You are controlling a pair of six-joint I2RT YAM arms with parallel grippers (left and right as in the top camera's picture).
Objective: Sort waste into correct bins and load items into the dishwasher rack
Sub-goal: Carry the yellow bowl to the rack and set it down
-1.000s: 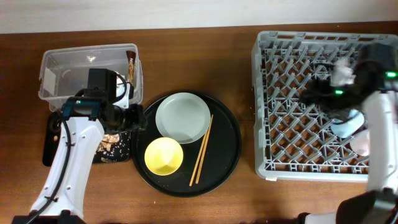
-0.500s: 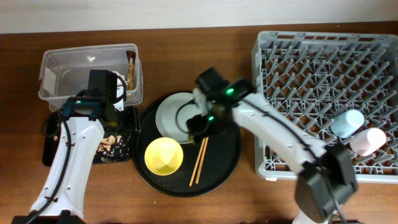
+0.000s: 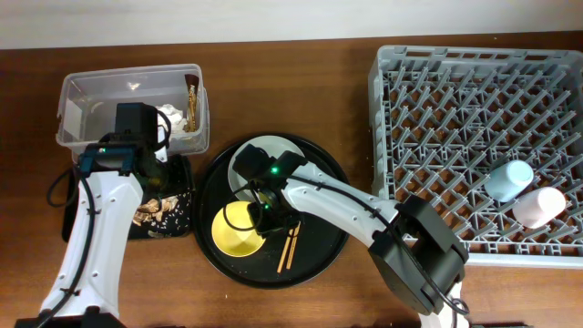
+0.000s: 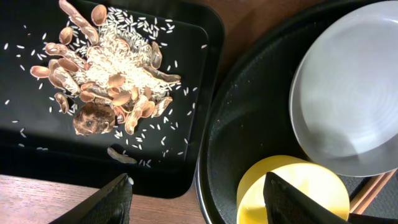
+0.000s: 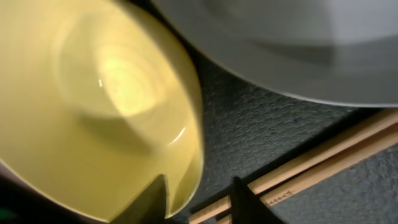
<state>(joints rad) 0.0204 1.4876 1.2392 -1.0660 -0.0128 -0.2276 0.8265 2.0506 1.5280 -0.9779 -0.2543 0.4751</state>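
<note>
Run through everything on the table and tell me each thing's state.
Small yellow bowl: upright, empty.
Right claw: open around that bowl's rim.
Left claw: open, empty.
Pale grey-green round plate: flat, empty.
Thin wooden chopsticks: lying on large round black tray.
Clear plastic box: lidless, holds white tissue, brown-gold wrapper.
Flat black rectangular tray: holds brown food scraps.
Light blue cup, pink cup: in grey plastic rack.

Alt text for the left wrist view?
A flat black tray, upper left, holds heaped rice and peanut-shell scraps. Right of it, a round black tray holds a grey-green plate and yellow bowl; the left gripper is open below.
</note>
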